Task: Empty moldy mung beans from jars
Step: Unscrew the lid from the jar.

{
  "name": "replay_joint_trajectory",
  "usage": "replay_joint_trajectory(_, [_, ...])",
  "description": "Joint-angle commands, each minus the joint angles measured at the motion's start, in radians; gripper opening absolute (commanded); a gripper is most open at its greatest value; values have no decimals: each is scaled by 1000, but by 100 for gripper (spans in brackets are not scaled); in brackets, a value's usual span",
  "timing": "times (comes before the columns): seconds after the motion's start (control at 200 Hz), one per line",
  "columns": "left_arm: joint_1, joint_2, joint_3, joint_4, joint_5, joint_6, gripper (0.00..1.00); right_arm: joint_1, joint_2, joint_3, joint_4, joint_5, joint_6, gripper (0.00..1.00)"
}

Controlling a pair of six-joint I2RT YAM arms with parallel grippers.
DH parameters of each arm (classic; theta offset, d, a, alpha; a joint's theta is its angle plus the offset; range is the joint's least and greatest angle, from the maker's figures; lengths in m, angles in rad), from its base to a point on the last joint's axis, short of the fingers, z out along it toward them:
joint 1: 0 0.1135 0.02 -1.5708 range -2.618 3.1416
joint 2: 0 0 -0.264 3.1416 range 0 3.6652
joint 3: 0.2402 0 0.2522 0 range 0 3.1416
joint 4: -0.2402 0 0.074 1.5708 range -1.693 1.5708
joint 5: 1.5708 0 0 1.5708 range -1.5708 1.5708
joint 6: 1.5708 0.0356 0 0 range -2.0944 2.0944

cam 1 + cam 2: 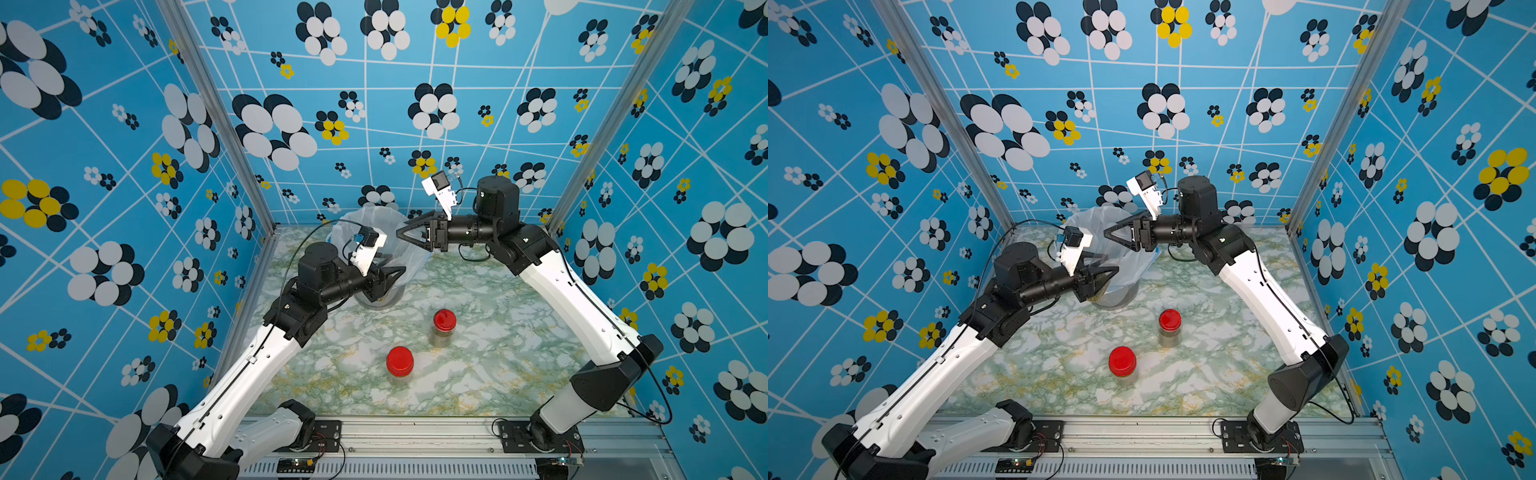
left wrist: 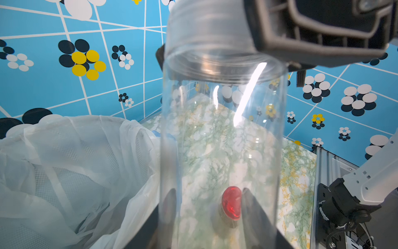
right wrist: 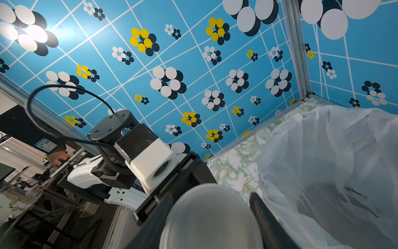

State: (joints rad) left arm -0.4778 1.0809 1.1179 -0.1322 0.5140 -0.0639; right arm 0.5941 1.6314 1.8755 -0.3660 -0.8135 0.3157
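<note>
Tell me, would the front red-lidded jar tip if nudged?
The front jar looks squat and stands upright, so it probably slides rather than tips. Its smooth clear wall may be slippery. Laid down, it would likely roll.

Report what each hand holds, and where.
The left hand grips the tall jar by its side wall; the right hand holds a translucent lid by its rim.

The tall jar [image 2: 224, 140] is clear, glossy plastic; its lid [image 3: 211, 217] frosted, matt plastic; the bin bag [image 2: 64, 163] thin, crinkled translucent film.
</note>
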Motion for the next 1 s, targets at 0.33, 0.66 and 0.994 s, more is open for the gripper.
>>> replay_joint_trajectory(0.33, [142,5,-20,155,244,-204,17,22,-81,-33,-30,-253,-319,0])
replay_joint_trajectory(0.66, [157,63,34,143,390,-232,18,17,-21,80,-412,-512,-736,10])
replay_joint_trajectory(0.994, [142,14,24,96,233,-161,17,-15,-15,82,-80,-240,-142,58])
